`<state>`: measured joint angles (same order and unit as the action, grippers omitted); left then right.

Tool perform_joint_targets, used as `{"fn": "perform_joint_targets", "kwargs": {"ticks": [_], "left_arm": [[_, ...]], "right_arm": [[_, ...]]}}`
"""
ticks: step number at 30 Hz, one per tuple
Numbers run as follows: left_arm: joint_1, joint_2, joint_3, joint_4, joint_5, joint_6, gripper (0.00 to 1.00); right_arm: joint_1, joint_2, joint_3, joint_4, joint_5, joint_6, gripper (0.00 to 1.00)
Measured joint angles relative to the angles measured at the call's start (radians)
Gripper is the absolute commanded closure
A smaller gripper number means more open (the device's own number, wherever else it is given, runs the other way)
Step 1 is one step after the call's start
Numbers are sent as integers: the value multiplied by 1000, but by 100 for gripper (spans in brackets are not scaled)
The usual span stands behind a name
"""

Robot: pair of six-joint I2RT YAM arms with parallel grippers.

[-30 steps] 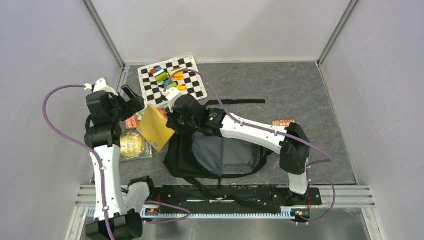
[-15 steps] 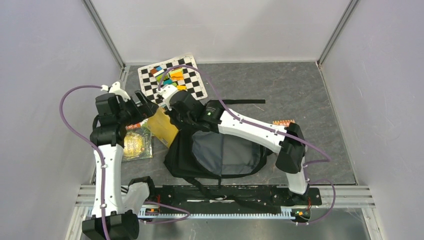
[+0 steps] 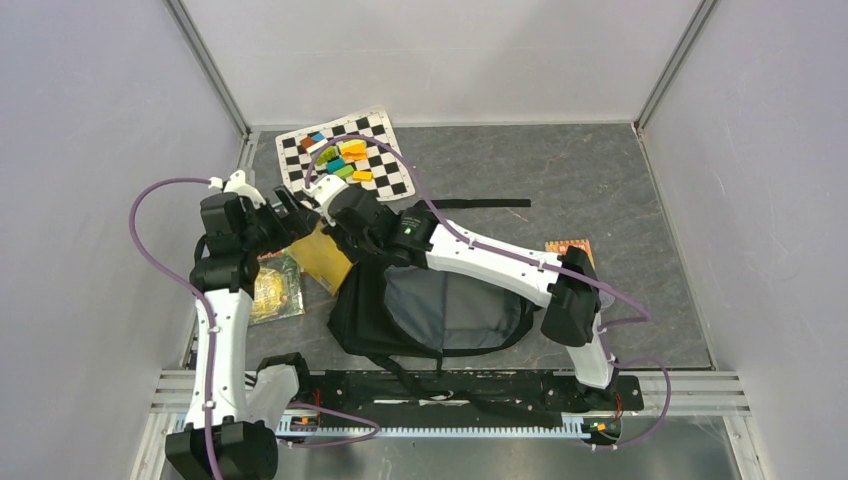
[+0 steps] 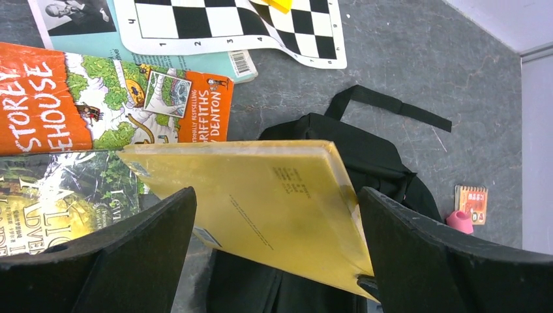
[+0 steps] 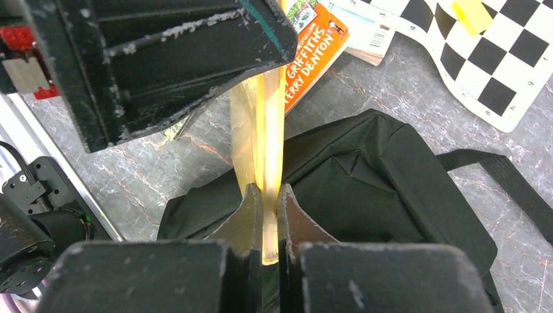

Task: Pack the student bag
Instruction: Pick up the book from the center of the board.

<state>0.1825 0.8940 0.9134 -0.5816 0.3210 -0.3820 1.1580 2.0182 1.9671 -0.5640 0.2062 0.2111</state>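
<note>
Yellow hardback is pinched edge-on in the nearly closed right gripper. The left gripper is spread wide, one finger on each side of that book; whether they touch it is unclear. Just beneath lies the student bag, one black backpack at the table's centre toward 6 o'clock, grey lining showing, with the right arm crossing above it. Pale walls box in the dark grey marbled tabletop. At 9 o'clock three more books lie flat: an orange book, a green-gold book and a teal book. One chequered mat carrying several coloured blocks sits at 11 o'clock. One small orange notepad and a pink item lie at 3 o'clock.
</note>
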Motion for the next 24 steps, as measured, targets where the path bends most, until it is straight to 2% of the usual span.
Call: {"fn": "perform_joint_targets", "kwargs": {"ticks": [9,13,14,18,22,24], "left_arm": [[-2,-40,-19,39,-34,-41,2],[-2,-3,-19,25,-69,-46,25],[-3,6,-17,30,-66,-47,27],[-10,-6,-13,27,-87,-47,43],[-10,-24,-8,13,-109,-47,53],[-11,-24,-5,10,-108,-47,56]], "right_arm": [[30,6,13,1,19,-24,100],[38,6,13,3,24,-37,100],[40,6,13,10,24,-42,99],[49,6,2,39,23,-53,83],[60,6,-15,90,11,-58,65],[69,8,-18,119,-3,-70,59]]}}
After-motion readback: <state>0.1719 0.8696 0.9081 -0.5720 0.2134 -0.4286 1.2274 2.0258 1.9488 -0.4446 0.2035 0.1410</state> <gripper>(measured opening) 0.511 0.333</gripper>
